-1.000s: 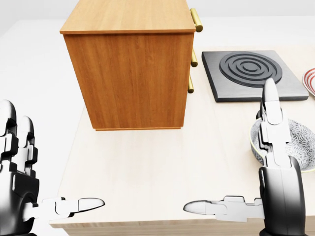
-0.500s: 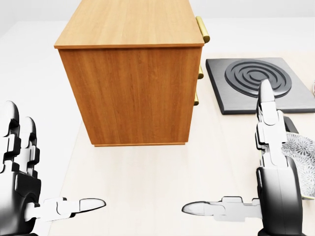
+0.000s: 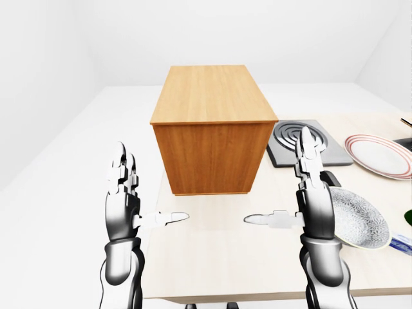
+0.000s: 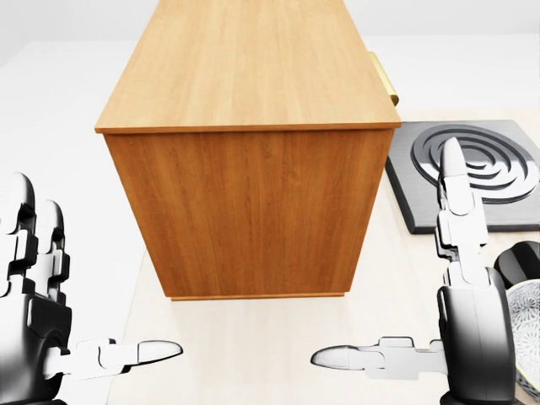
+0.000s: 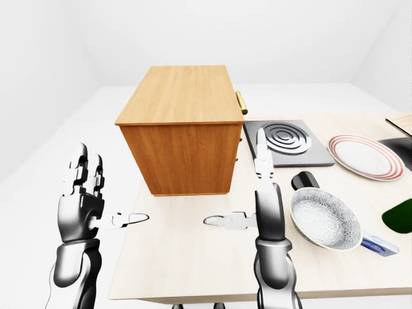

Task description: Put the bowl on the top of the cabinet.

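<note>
The grey patterned bowl (image 5: 325, 219) with a cream rim sits on the pale table, right of my right hand; in the head view only its edge (image 4: 529, 325) shows at the right border. The wooden cabinet (image 3: 212, 129) stands on the table's left end, its flat top (image 4: 249, 63) bare and its brass handles facing right. My left hand (image 3: 147, 196) is raised at the left, off the table's side, fingers up and thumb out, open and empty. My right hand (image 3: 282, 193) hovers open over the table just left of the bowl, not touching it.
A black hob plate (image 5: 283, 138) lies right of the cabinet, a red-striped plate (image 5: 360, 154) beyond it. A black handle sticks out from the bowl. A green thing (image 5: 400, 215) and a small blue-white item (image 5: 378, 246) lie at the right edge.
The camera has moved closer: the cabinet has grown and shifted right in the head view, and the bowl has slid to the right border. Both hands keep the same open pose.
</note>
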Tool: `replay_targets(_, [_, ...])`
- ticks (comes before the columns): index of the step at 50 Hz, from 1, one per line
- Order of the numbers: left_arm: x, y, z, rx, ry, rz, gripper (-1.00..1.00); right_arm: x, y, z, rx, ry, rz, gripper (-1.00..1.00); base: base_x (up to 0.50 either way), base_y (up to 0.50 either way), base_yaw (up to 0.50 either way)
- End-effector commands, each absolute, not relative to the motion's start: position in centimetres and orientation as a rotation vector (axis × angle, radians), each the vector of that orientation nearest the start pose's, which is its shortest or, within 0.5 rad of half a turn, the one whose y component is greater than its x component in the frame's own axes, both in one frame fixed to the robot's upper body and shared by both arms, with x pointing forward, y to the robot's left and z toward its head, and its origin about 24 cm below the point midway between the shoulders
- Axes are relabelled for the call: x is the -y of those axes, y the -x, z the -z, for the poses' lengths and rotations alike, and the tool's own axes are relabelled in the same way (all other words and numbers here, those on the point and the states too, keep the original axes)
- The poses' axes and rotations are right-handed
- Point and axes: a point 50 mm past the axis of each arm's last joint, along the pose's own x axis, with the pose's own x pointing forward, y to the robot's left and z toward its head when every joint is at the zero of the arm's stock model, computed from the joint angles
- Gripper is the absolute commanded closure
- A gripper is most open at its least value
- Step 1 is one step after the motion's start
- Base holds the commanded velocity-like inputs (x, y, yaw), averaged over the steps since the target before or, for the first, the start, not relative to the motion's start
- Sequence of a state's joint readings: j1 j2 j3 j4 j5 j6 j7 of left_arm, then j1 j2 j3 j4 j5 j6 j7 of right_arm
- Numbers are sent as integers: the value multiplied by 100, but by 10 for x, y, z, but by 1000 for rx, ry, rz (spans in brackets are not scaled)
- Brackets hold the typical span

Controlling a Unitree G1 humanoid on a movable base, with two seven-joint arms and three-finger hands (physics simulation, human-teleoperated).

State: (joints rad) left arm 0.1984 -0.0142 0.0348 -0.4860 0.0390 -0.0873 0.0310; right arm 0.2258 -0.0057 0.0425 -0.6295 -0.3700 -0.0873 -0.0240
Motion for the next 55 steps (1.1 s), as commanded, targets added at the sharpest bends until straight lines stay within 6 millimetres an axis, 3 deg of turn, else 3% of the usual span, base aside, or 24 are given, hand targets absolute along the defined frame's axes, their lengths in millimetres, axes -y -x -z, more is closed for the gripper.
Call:
replay_targets(1, [-168, -205, -117, 377, -50, -125, -100, 150, -191, -144, 494, 368, 97, -100, 18, 5, 0])
replay_targets(34, [-167, -206, -117, 377, -49, -119, -100, 150, -193, -143, 489, 376, 90, -100, 0, 0, 0])
replay_targets(39, [-168, -206, -116, 372, -51, -123, -100, 155, -191, -157, 547, 460, 136, -100, 0, 0, 0])
replay_targets(55, [-167, -208, -114, 363, -52, -122, -100, 155, -176, -186, 600, 746, 5, -100, 0, 0, 0])
